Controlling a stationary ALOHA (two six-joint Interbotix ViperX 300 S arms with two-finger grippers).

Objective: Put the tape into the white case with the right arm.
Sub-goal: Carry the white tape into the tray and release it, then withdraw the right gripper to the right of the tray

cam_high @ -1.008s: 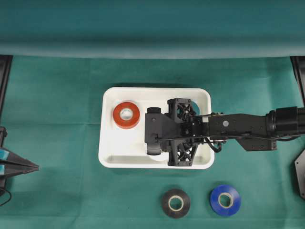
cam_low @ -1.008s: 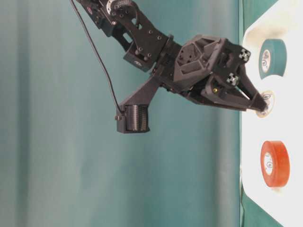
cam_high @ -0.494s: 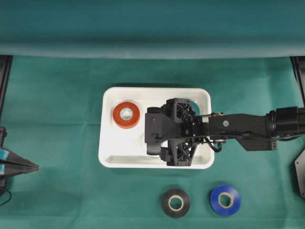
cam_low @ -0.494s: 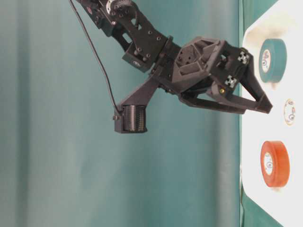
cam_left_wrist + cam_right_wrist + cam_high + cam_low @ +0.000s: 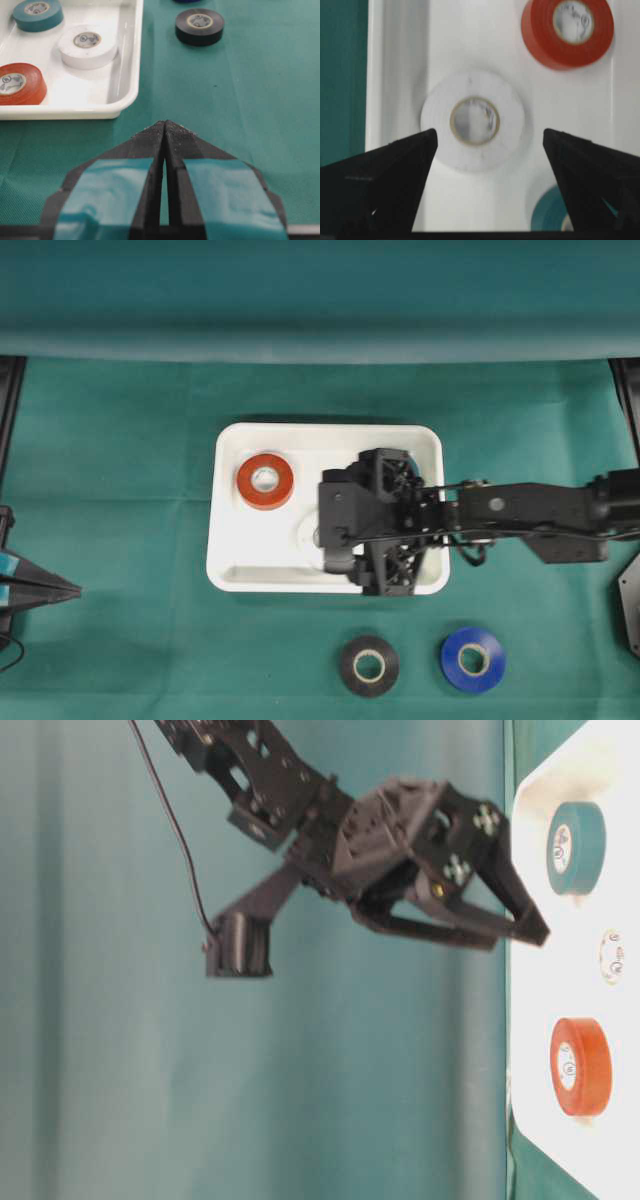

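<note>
Black right arm point(image 5: 520, 510), thin cable; light-blue-patched left gripper point(image 5: 164, 131).

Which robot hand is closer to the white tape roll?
The right. The right gripper hangs open just above the white tape roll in the white case. The left gripper is held shut above the table, outside the case, farther away.

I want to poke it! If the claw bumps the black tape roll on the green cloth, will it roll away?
Probably not. The black tape roll lies flat on its side on the green cloth, so it would likely slide, not roll. It looks stiff and fairly light, and the cloth may slow it.
</note>
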